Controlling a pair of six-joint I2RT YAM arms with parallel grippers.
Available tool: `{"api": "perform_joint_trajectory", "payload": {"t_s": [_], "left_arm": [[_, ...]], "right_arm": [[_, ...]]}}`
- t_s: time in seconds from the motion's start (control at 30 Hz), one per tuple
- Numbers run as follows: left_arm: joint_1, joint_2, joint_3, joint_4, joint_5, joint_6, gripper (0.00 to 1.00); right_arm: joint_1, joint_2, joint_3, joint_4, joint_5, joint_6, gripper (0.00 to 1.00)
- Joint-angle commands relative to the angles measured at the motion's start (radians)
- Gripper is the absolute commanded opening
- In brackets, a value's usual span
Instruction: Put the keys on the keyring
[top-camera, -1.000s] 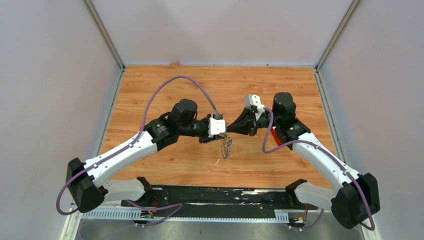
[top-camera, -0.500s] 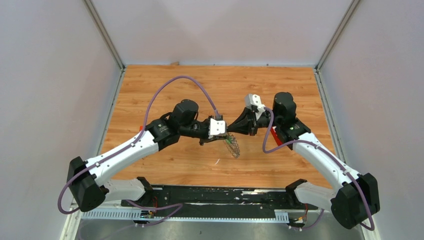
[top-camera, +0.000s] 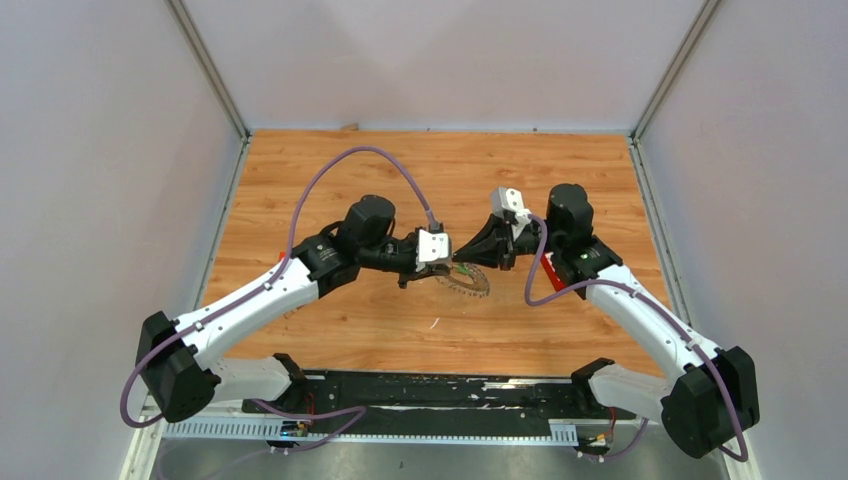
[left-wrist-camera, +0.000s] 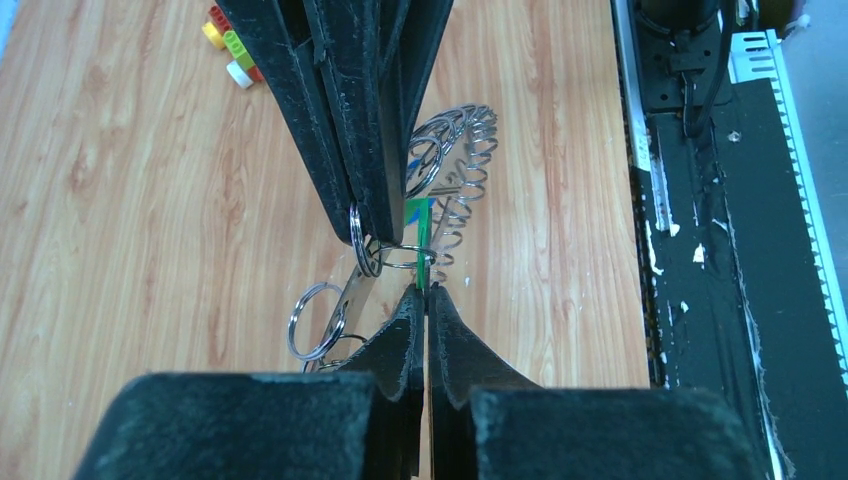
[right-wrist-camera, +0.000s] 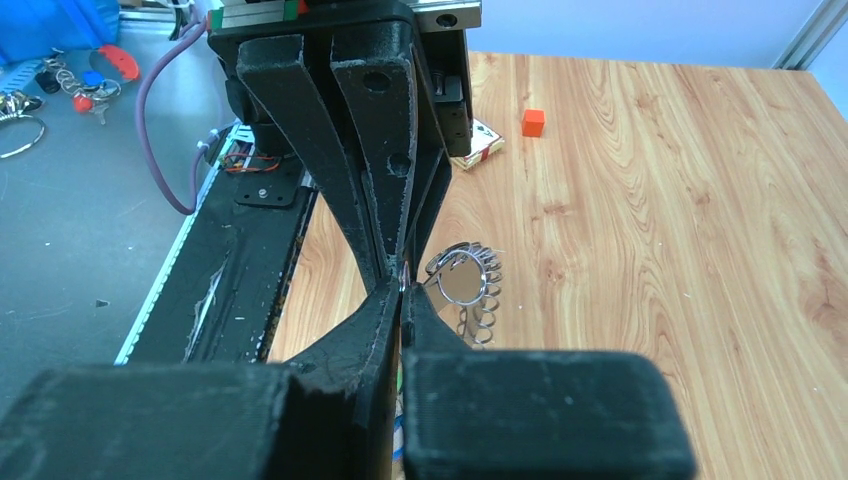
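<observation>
The keyring (top-camera: 466, 281), a silver ring edged with small wire loops, hangs between my two grippers above the wooden table; it also shows in the left wrist view (left-wrist-camera: 462, 165) and the right wrist view (right-wrist-camera: 466, 276). My left gripper (left-wrist-camera: 425, 291) is shut on the thin green key (left-wrist-camera: 421, 243), seen edge-on. My right gripper (right-wrist-camera: 402, 286) is shut, tip to tip with the left, pinching a small split ring (left-wrist-camera: 360, 238) of the keyring. A second loose split ring (left-wrist-camera: 313, 320) dangles below. A trace of blue (left-wrist-camera: 413, 161) shows behind the right fingers.
Small coloured bricks (left-wrist-camera: 231, 44) lie on the table. An orange cube (right-wrist-camera: 533, 122) and a small card box (right-wrist-camera: 482, 141) sit near the table's edge. A red block (top-camera: 553, 272) peeks from under the right arm. The black rail (top-camera: 440, 392) runs along the near edge.
My left gripper has shut on the green key. The keyring has swung from hanging edge-on under the grippers to lying flatter, out to the right.
</observation>
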Motion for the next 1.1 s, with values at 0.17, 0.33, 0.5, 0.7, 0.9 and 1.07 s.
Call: {"api": "perform_joint_trajectory", "payload": {"t_s": [0.17,0.33,0.5,0.7,0.9,1.07], "left_arm": [[0.014,-0.013,0.028,0.012,0.043,-0.036,0.06],[0.019,0.018,0.042,0.014,0.052,-0.038,0.23],[0.023,0.049,0.060,0.019,0.061,-0.031,0.31],[0.025,0.060,0.059,0.030,0.084,-0.028,0.32],[0.027,0.059,0.048,0.043,0.143,-0.048,0.24],[0.031,0.051,0.046,0.046,0.149,-0.060,0.05]], "right_arm": [[-0.005,-0.022,0.037,0.022,0.011,-0.037,0.00],[-0.005,-0.023,0.038,0.025,0.012,-0.032,0.00],[-0.005,-0.027,0.036,0.026,0.012,-0.029,0.00],[-0.004,-0.027,0.036,0.026,0.012,-0.030,0.00],[-0.004,-0.026,0.036,0.019,0.019,-0.040,0.00],[-0.010,-0.026,0.036,0.009,0.031,-0.054,0.00]]}}
